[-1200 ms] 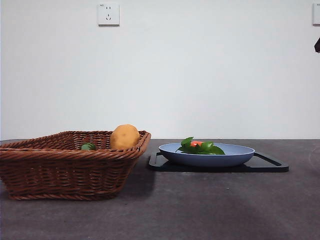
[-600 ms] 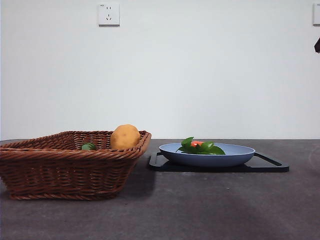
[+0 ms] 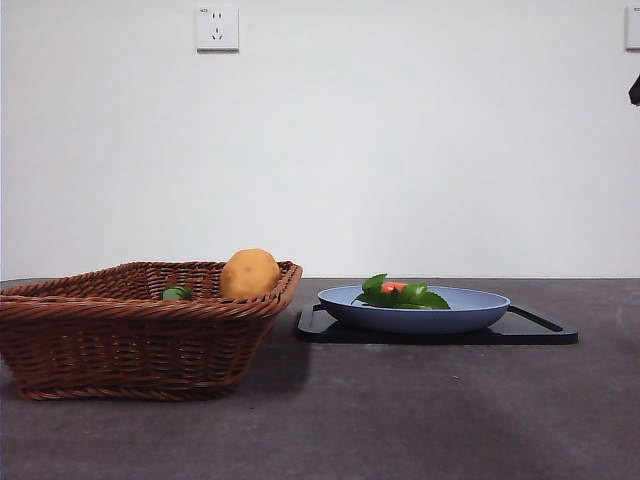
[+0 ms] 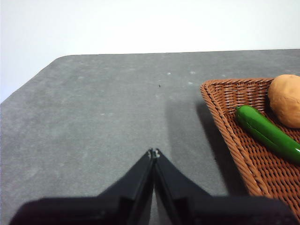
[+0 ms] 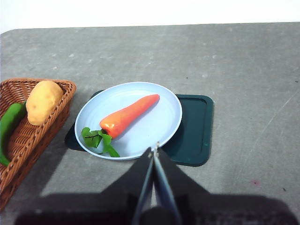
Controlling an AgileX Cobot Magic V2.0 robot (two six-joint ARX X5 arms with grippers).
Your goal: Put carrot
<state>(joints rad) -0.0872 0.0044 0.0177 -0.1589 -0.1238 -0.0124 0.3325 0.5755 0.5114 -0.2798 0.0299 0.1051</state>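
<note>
Both grippers are hovering above the table, jaws together, gripping nothing.
The carrot (image 5: pixel 129 115) is lying in the blue plate (image 5: pixel 164 127); the right gripper (image 5: pixel 153 151) is waiting at the plate's six o'clock, the left gripper (image 4: pixel 153 153) beside the basket (image 4: pixel 243 154).

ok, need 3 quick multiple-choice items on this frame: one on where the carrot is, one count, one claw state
1. Where does the carrot lie?
A. in the basket
B. on the blue plate
C. on the bare table

2. How many things lie in the basket?
A. two
B. none
C. four

3. How does the right claw stand?
A. shut on the carrot
B. wide open over the basket
C. shut, holding nothing

Answers:
1 B: the carrot rests on the plate, which sits on the dark tray.
2 A: only the potato and the cucumber show in it.
3 C: its jaws meet in the right wrist view, short of the plate; the left claw is shut too, over bare table.
</note>
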